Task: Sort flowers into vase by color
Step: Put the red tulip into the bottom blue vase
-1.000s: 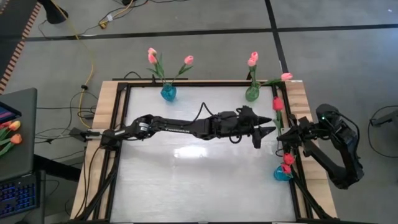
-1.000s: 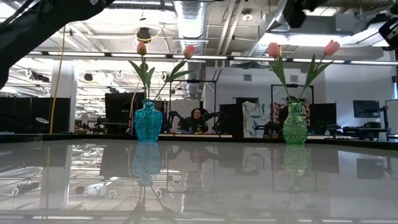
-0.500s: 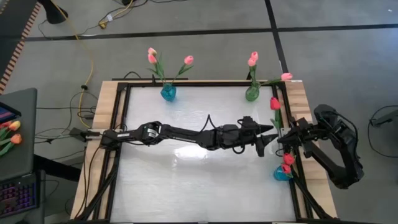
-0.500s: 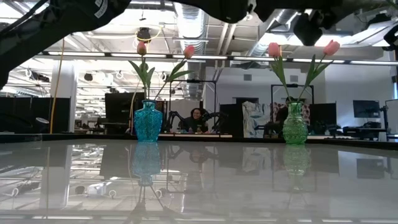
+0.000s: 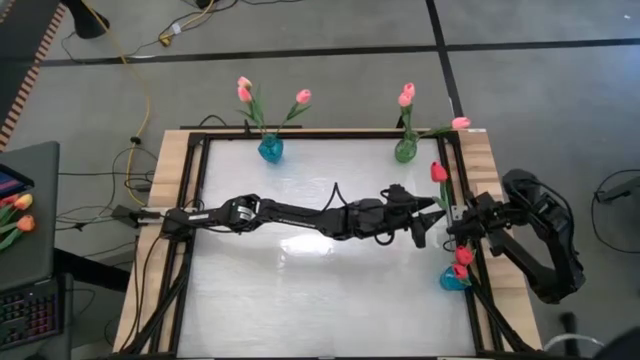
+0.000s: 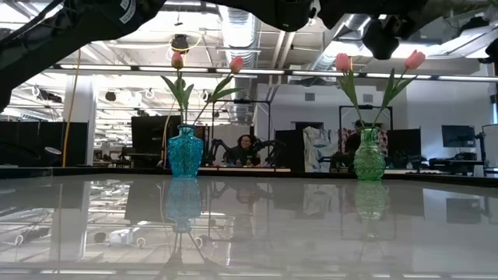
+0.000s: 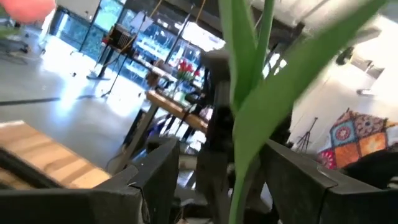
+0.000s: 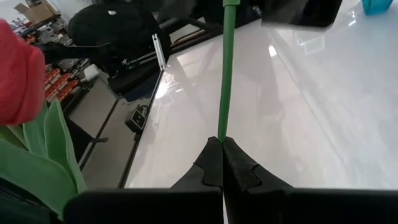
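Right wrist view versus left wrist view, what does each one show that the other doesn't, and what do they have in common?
Only the right wrist view shows the right gripper shut on the green stem, with the glossy white table beyond it and a red tulip head at the frame's edge. Only the left wrist view shows the left gripper open, its fingers either side of a broad green leaf, with the room behind. Both show the held tulip's greenery between their own gripper's fingers.
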`<action>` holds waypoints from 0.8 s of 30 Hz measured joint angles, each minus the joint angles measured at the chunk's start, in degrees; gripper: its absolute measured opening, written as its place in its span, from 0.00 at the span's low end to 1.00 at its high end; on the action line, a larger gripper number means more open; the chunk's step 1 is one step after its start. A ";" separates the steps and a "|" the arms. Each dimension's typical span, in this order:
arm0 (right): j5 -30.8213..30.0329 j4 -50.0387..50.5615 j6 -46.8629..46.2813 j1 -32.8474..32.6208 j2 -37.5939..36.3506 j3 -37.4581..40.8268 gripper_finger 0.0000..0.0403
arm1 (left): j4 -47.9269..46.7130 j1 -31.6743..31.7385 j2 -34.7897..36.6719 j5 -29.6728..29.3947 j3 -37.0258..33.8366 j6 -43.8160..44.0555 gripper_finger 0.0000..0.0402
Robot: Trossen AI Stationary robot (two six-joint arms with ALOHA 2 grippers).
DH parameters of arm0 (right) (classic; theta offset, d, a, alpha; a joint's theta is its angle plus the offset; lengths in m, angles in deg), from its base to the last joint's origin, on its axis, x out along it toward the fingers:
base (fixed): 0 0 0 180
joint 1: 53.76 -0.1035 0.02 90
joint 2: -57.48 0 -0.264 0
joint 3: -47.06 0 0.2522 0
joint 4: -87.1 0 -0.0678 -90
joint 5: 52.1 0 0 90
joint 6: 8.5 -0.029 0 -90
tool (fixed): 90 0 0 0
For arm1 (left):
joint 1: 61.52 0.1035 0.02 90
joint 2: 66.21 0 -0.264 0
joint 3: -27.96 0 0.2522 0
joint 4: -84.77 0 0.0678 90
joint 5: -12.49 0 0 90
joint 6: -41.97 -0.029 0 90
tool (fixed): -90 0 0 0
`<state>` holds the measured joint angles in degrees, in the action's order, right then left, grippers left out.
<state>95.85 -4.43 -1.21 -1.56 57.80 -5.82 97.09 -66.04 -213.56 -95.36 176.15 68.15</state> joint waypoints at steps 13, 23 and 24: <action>-1.14 1.83 0.26 0.00 0.00 0.00 0.04 | 3.11 1.23 0.02 1.50 -0.02 -0.12 0.53; -3.04 2.08 0.56 0.00 0.00 0.00 0.06 | 3.51 1.39 0.02 2.18 -0.02 -0.05 0.35; -3.04 2.10 0.58 0.00 0.00 0.00 0.06 | 3.53 1.39 0.02 2.18 -0.02 -0.03 0.31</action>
<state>92.81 -2.33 -0.63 -1.56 57.80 -5.82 100.61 -64.66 -213.54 -93.18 176.13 68.13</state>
